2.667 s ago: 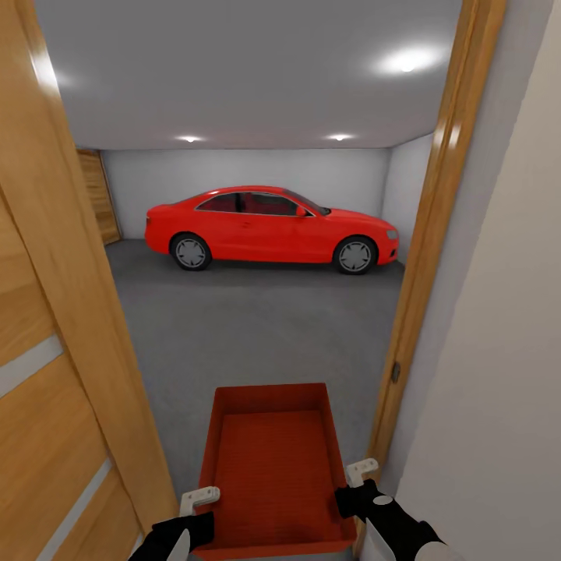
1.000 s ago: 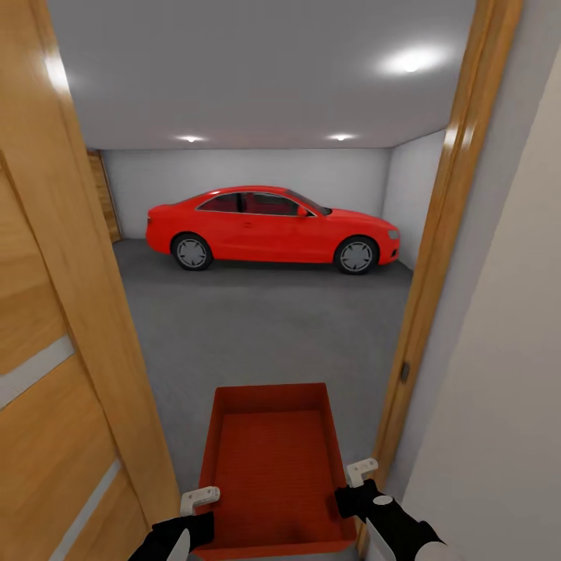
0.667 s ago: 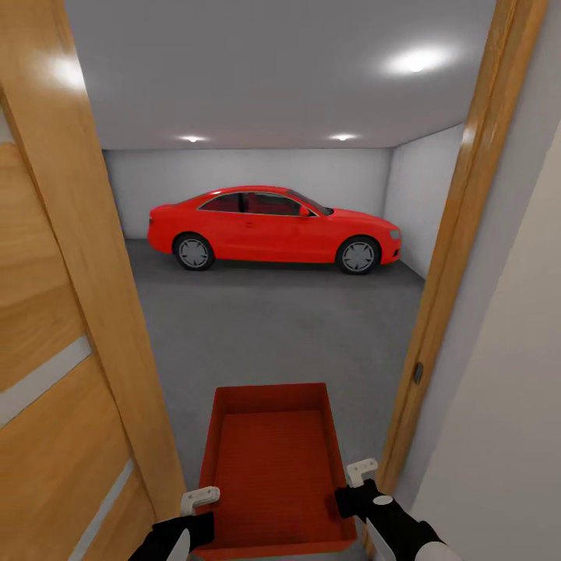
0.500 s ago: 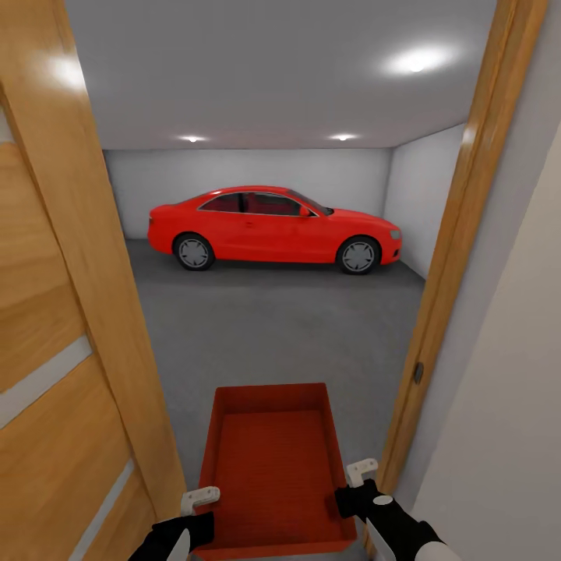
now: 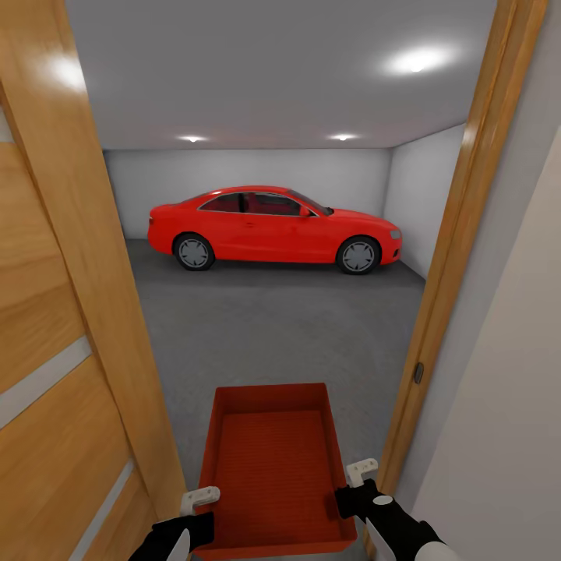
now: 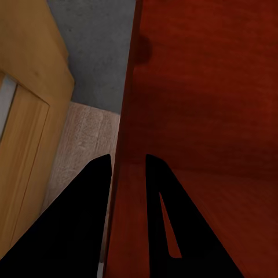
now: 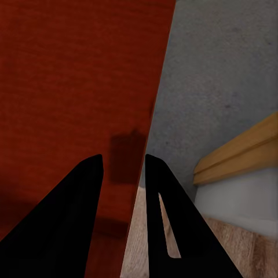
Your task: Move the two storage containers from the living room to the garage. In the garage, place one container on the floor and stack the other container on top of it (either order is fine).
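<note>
Carrying the storage container toward the garage floor at 12 o'clock. I have the left gripper and right gripper jaws clamped on its thin, probably light side walls.

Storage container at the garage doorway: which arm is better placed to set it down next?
Neither alone: the left end effector and right end effector each clamp a side wall of the storage container, so both should lower it together.
</note>
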Tool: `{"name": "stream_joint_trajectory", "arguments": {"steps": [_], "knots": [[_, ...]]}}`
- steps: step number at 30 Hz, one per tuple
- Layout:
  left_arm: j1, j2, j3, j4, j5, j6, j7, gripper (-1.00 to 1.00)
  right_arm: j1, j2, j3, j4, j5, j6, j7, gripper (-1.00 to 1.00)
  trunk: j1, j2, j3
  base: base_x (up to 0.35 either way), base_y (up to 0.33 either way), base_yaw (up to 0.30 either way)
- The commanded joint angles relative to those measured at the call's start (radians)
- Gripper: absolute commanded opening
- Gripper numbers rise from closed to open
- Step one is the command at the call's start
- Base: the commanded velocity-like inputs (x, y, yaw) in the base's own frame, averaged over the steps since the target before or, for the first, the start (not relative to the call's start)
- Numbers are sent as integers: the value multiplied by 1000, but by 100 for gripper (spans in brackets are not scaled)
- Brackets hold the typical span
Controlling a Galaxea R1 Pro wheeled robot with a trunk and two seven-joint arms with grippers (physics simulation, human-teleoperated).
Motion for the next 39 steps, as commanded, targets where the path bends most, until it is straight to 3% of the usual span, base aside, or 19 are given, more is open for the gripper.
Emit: {"name": "stream_joint_trajectory", "arguments": {"steps": [1, 20, 39], "knots": [[1, -1, 3, 1, -15, 8, 12, -100, 0, 36, 2, -5, -1, -7, 35, -100, 0, -1, 0, 66, 0, 0], [1, -1, 3, 1, -15, 8, 12, -100, 0, 36, 3, -5, -1, -7, 35, -100, 0, -1, 0, 294, 0, 0], [1, -1, 3, 1, -15, 8, 12, -100, 0, 36, 3, -5, -1, -7, 35, -100, 0, -1, 0, 84, 0, 0]]}}
